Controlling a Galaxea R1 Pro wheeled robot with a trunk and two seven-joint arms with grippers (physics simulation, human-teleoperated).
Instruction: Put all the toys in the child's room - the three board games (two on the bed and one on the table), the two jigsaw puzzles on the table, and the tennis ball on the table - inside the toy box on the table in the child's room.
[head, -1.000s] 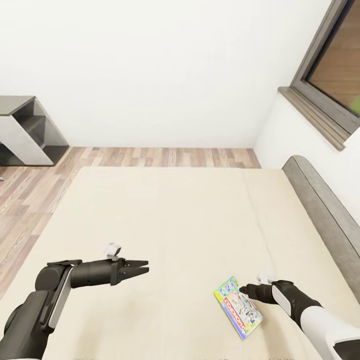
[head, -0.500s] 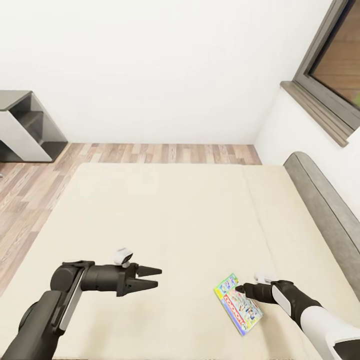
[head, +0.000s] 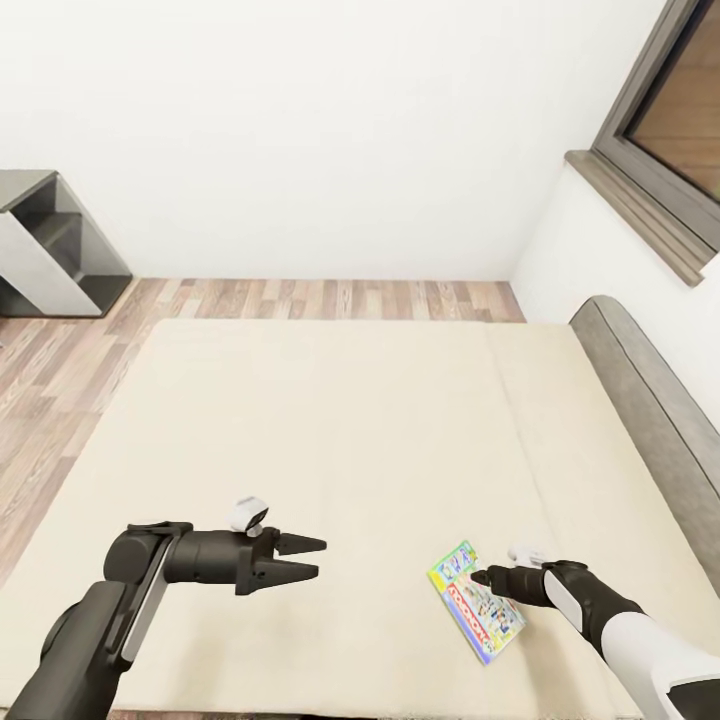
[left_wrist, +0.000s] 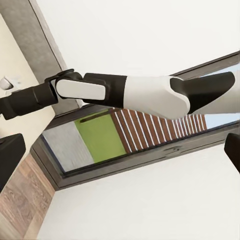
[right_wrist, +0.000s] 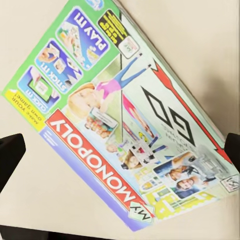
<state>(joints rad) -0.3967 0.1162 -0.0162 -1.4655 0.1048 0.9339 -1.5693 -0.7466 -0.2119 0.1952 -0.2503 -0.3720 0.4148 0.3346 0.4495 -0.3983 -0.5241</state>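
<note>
Our right pincer (head: 482, 577) hovers spread over the Monopoly board game (head: 476, 602) lying flat on the bed (head: 350, 430); our left pincer (head: 312, 557) is spread, empty above the mattress.

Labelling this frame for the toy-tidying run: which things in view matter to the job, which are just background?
Job:
- Monopoly board game, flat on the bed
- right gripper, open, at the game's edge
- left gripper, open, holding nothing, above the mattress

Background:
- grey headboard
- window
- grey shelf unit
- wood floor
</note>
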